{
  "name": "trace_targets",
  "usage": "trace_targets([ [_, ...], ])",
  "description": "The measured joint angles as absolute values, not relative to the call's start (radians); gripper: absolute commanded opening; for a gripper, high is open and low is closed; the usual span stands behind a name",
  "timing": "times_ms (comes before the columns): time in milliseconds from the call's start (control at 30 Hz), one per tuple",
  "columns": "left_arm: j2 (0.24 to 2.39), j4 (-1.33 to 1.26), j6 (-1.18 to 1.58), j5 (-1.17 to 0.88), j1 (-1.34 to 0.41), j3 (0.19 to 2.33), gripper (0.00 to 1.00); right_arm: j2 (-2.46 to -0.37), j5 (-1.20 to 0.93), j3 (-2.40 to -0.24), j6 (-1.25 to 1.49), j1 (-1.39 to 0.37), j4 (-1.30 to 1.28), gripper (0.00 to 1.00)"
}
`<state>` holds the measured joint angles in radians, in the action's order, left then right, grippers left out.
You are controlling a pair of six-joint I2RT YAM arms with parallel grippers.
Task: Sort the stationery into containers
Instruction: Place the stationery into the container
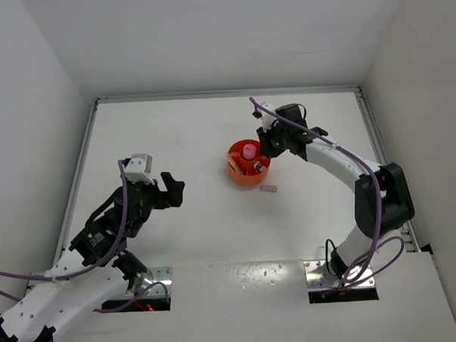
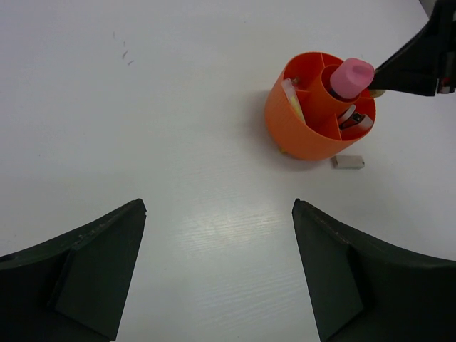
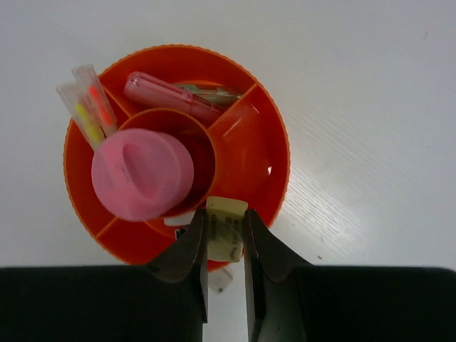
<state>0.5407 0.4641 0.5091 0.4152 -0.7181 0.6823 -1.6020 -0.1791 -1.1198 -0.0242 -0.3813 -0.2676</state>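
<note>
The round orange tub (image 1: 237, 170) stands mid-table, also seen in the left wrist view (image 2: 285, 125) and the right wrist view (image 3: 253, 153). A pink-capped tube (image 3: 141, 173) stands in its central well. Clear sticks with yellow and orange cores (image 3: 89, 107) and a pink pen (image 3: 167, 96) lie in its compartments. My right gripper (image 3: 225, 221) is shut on a cream eraser block (image 3: 226, 228), held over the tub's right rim. Another small beige block (image 1: 269, 189) lies on the table beside the tub. My left gripper (image 2: 217, 214) is open and empty, well left of the tub.
White walls enclose the table on the left, back and right. The right arm (image 1: 341, 162) reaches from the right base across to the tub. The right gripper's dark finger (image 2: 417, 64) shows at the left wrist view's top right.
</note>
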Motion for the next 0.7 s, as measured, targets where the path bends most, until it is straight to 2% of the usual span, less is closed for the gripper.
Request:
trace_targets([
  [233, 0.541, 0.464, 0.509, 0.412, -0.718, 0.682, 0.90, -1.699, -0.189, -1.162, 0.020, -0.380, -0.226, 0.00],
  [400, 0.541, 0.464, 0.508, 0.411, -0.718, 0.682, 0.90, -1.711, -0.183, -1.164, 0.033, -0.380, -0.212, 0.06],
  [500, 0.541, 0.464, 0.508, 0.411, -0.718, 0.681, 0.90, -1.721, -0.178, -1.174, 0.036, -0.380, -0.211, 0.21],
  [533, 0.541, 0.464, 0.508, 0.411, -0.718, 0.681, 0.90, -1.727, -0.177, -1.182, 0.036, -0.380, -0.210, 0.31],
  [633, 0.541, 0.464, 0.508, 0.411, -0.718, 0.680, 0.90, -1.745, -0.167, -1.203, 0.035, -0.380, -0.210, 0.45],
  [700, 0.543, 0.463, 0.508, 0.411, -0.718, 0.680, 0.90, -1.753, -0.159, -1.208, 0.031, -0.379, -0.210, 0.50],
])
